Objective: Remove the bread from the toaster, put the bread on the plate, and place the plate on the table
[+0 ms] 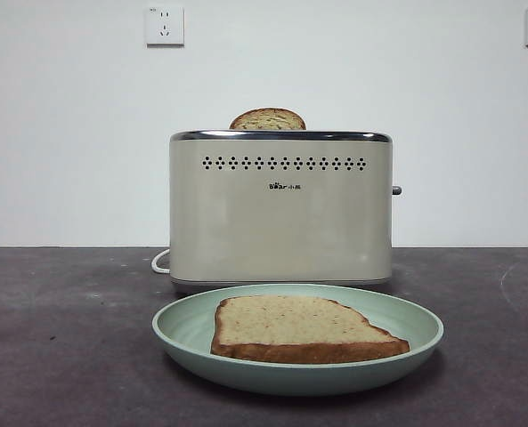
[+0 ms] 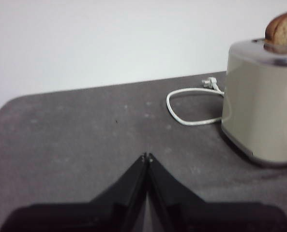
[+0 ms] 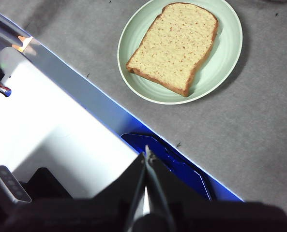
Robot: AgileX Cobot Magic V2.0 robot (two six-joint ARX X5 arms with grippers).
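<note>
Both grippers' jaws pressed together, empty | bread (image 1: 304, 326) flat on plate (image 1: 183, 325) | plate on table (image 1: 59, 338)

The left gripper (image 2: 147, 157) has two flat, matte black jaws that taper to narrow points. They widen toward a broad black base. The right gripper (image 3: 147, 153) has the same build: black wedge-shaped jaws tapering from a dark, blurred base to thin tips.

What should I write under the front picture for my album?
A bread slice lies on the green plate before the cream toaster, a second slice poking out.
</note>
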